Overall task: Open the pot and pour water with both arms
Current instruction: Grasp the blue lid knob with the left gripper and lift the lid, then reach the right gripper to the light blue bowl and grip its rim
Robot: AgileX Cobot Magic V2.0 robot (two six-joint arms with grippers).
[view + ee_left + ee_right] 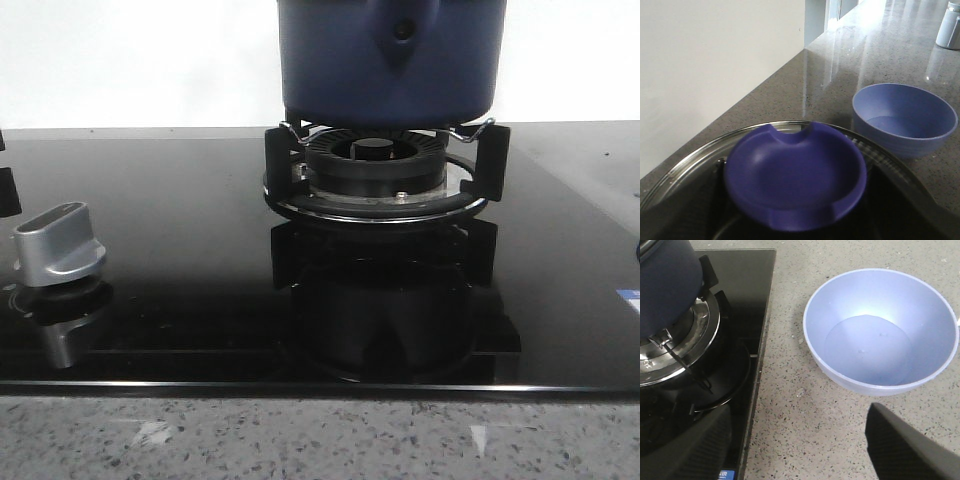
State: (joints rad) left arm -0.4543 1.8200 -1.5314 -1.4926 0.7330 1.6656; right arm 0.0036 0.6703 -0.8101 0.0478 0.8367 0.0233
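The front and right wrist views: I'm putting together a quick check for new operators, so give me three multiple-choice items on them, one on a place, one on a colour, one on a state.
1. Where does the pot stand?
A. On the speckled counter
B. On the burner of the stove
C. In a sink

2. What colour is the bowl beside the stove?
A. Light blue
B. Red
C. Black

3. How is the right gripper?
A. Shut on the pot's handle
B. Shut on a rim
C. Its fingers are spread apart with nothing between them

Key: 1 B, since the front view shows the pot sitting on the burner's supports. 2 A, since the right wrist view shows a pale blue bowl on the counter. 3 C, since only bare counter shows between the two fingers.
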